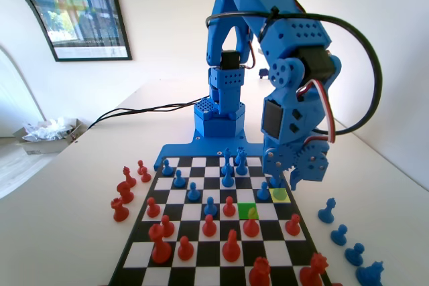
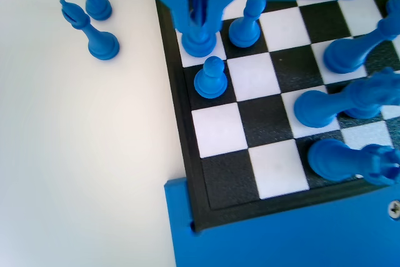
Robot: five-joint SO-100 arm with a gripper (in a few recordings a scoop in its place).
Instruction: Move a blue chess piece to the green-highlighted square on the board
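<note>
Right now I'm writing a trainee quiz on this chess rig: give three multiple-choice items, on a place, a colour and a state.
1. Fixed view: where is the end effector? A) low by the yellow-highlighted square B) above the red pawns C) over the table
2. Fixed view: pieces left of the board are A) blue B) white C) red
3. Wrist view: the blue pawn between the jaws is A) toppled B) upright C) upside down
Answers: A, it hangs at the board's right edge; C, all red; B, head up.

1 green sq [image 1: 247,210], 1 yellow sq [image 1: 281,195].
</note>
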